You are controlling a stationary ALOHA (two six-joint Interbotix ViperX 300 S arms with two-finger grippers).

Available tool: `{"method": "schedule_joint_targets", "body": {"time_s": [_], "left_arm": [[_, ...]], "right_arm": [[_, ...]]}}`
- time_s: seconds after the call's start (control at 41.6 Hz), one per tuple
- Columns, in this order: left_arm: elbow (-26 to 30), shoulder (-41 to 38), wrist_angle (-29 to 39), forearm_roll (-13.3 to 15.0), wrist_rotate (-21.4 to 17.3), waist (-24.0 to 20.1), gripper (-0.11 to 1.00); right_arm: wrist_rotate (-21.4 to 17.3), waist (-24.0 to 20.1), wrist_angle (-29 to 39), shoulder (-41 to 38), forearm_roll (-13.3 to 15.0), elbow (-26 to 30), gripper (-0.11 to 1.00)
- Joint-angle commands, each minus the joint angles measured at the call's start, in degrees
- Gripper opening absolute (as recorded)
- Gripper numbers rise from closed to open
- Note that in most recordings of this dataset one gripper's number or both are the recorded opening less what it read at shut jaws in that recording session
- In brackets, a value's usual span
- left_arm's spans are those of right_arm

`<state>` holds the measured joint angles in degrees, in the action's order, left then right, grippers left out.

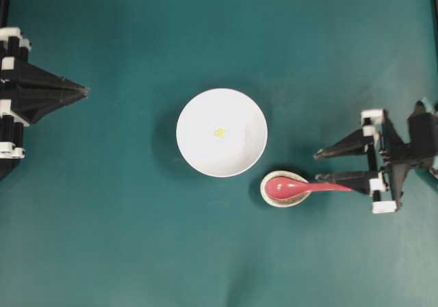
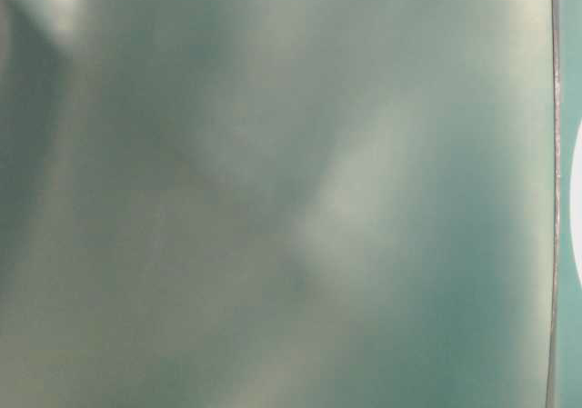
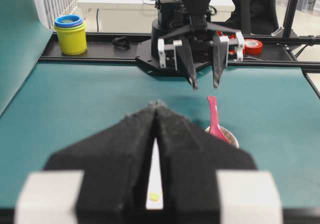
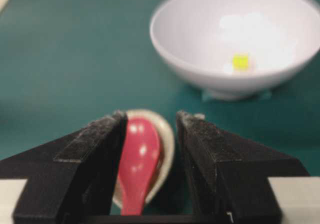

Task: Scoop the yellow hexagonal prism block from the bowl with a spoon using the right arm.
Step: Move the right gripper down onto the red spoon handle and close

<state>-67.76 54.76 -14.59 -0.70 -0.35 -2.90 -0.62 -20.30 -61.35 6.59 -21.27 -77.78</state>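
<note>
The right gripper point(image 4: 149, 129) hangs with its jaws spread wide above the pink-red spoon point(image 4: 137, 161) without touching it. The spoon's scoop lies in a small speckled spoon rest point(image 4: 167, 139). Just beyond it stands the white bowl point(image 1: 221, 132), with the yellow block point(image 1: 219, 132) near the middle of its floor. On the far side of the teal table point(image 1: 123, 238), the left gripper point(image 1: 83, 90) is pressed together, holding nothing.

A blurred teal surface point(image 2: 273, 190) fills nearly the whole view. At three o'clock a thin pale vertical edge point(image 2: 554, 190) runs top to bottom, with a white curved sliver point(image 2: 576, 208) beyond it.
</note>
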Motion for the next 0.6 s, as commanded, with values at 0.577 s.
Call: {"method": "schedule_joint_targets", "body": {"time_s": [0.577], "left_arm": [[1.05,-0.53,0.7,-0.09,-0.09,-0.7,-0.01]], "right_arm": [[-2.81,-10.02,-8.0,-15.56,-8.88,2.11,0.51]]}}
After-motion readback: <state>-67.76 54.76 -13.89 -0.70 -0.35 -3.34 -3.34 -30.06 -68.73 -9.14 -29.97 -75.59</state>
